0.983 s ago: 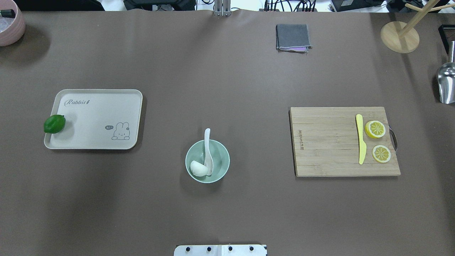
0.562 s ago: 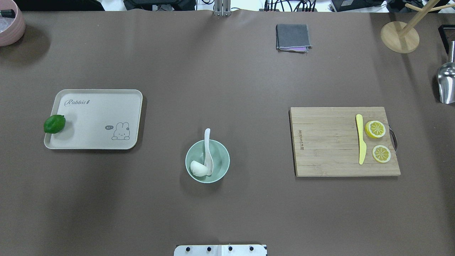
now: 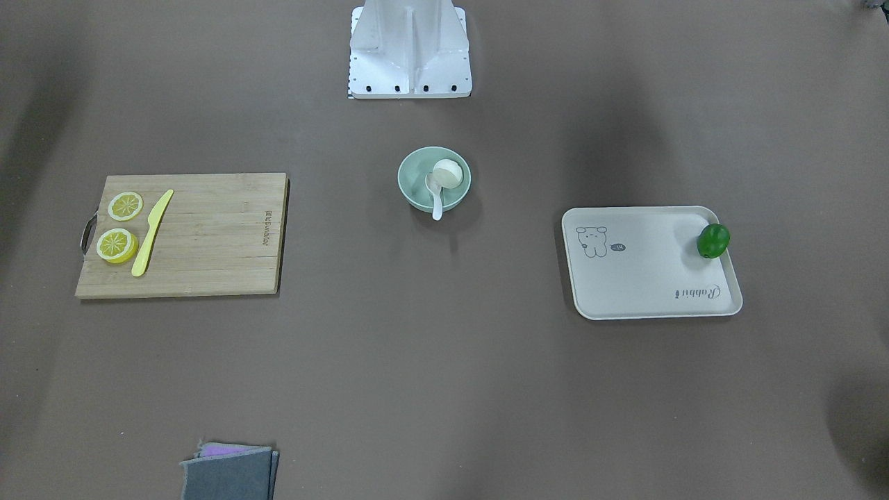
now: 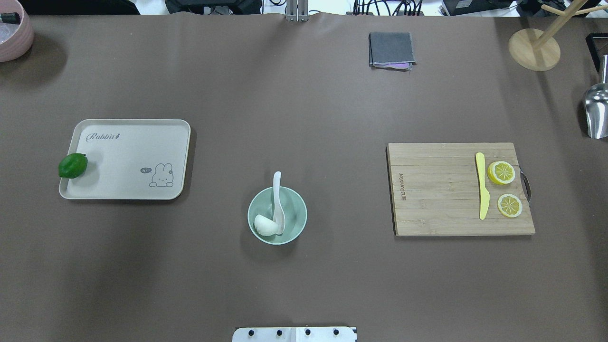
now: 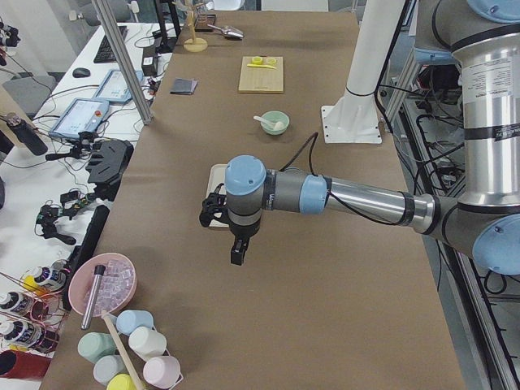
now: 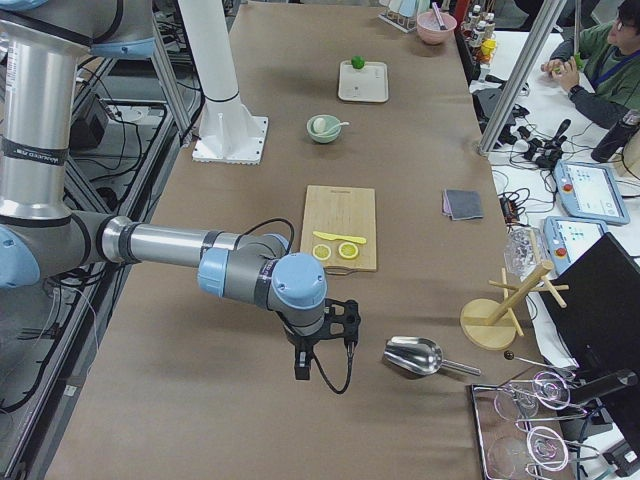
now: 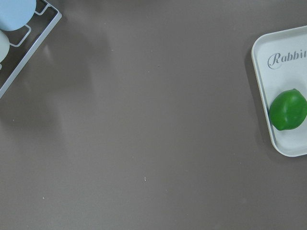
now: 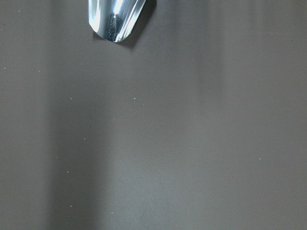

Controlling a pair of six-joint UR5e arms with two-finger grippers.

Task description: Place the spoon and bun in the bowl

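Neither pincer gives away its state: the left pincer (image 5: 214, 213) and the right pincer (image 6: 340, 322) show only in the side views, so I cannot tell whether they are spread or pressed together. Each hangs above bare desk (image 4: 304, 118), the left one out past the left end of the tray, the right one at the right end near the metal scoop (image 4: 596, 111), both well apart from the bowl.

The bun (image 4: 265, 225) sits inside the bowl (image 4: 298, 210), against its near-left wall. The spoon (image 4: 277, 199) lies there too, its scoop touching the bun's right side and its handle reaching out over the far rim. The bowl stands mid-desk, on the near side.

To the left lies the cream tray (image 4: 133, 156), with a green fruit (image 4: 72, 166) on its left edge. To the right is a wooden cutting board (image 4: 437, 190) carrying a yellow knife (image 4: 482, 185) with two lemon slices (image 4: 501, 172) just beside it. A folded grey cloth (image 4: 391, 49) lies at the far edge.
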